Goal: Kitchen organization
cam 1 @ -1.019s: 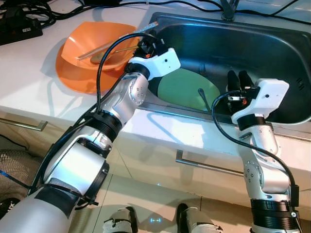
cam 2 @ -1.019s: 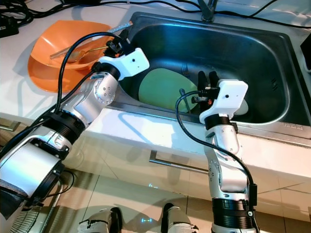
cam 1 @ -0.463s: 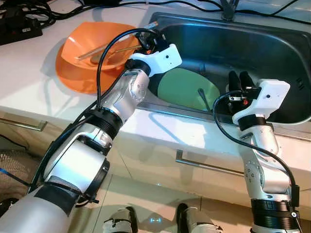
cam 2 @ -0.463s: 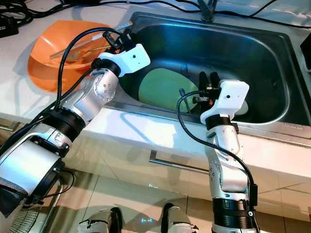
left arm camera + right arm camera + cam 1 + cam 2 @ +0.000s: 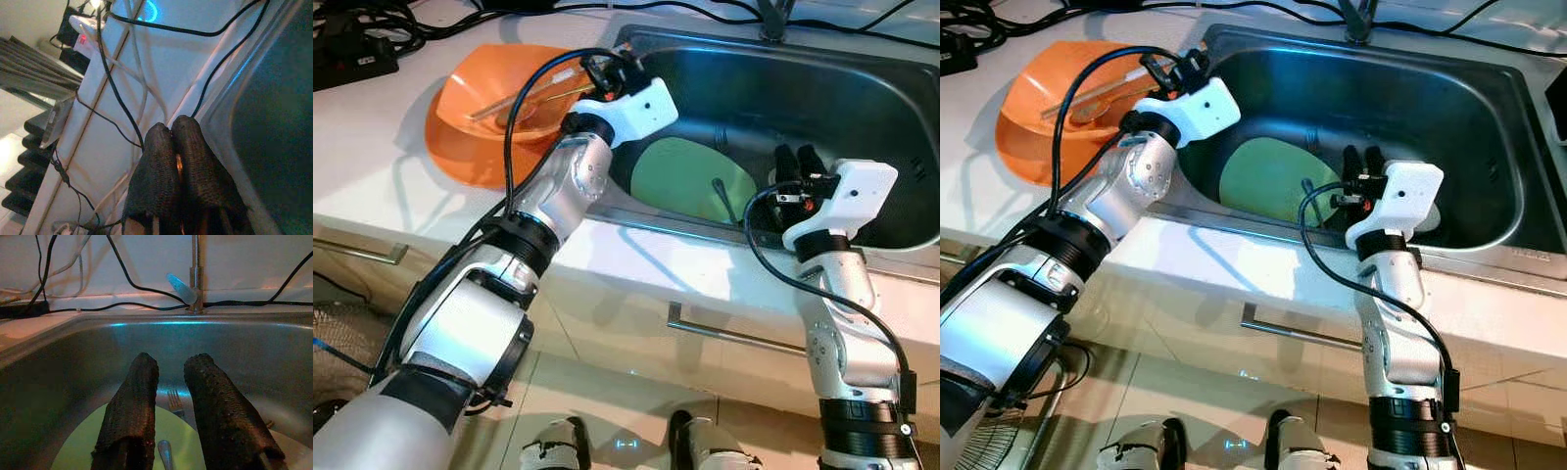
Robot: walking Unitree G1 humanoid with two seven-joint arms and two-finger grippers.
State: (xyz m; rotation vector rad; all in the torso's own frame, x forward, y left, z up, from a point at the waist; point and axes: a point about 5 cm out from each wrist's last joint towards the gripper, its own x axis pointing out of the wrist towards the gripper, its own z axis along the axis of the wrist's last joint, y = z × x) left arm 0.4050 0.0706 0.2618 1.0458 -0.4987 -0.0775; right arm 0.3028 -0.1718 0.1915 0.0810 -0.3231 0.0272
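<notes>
**Left gripper pinched shut at the sink's corner, dishes yet to be sorted**

The left gripper (image 5: 599, 70) hung above the back-left corner of the sink (image 5: 862, 73), at the edge nearest the orange bowl (image 5: 470, 127). In the left wrist view its two fingers (image 5: 159, 166) were pressed together; a faint orange glint showed in the seam between them, but whether anything was pinched there could not be told. The right gripper (image 5: 795, 162) reached over the sink's front rim with its fingers (image 5: 132, 411) spread apart and nothing between them, pointing level toward the sink's back wall.

The green plate lay flat on the sink bottom, toward the left half of the basin. A fork (image 5: 174, 403) lay at its far edge, tines toward the faucet (image 5: 194, 279), its handle running toward the front wall of the sink. A pale dish (image 5: 286, 428) sat just beside the plate, mostly hidden by the right arm. The orange bowl stood on the white counter (image 5: 372, 166) left of the sink, resting on an orange plate (image 5: 450, 157), with a long thin utensil (image 5: 524, 98) lying across it. Black cables (image 5: 372, 15) trailed along the back of the counter.

By my judgement the organising was at an early to middle stage: the bowl and its utensil were on the counter, while the plate, fork and pale dish were in the sink and looked to be what remained to be moved.
</notes>
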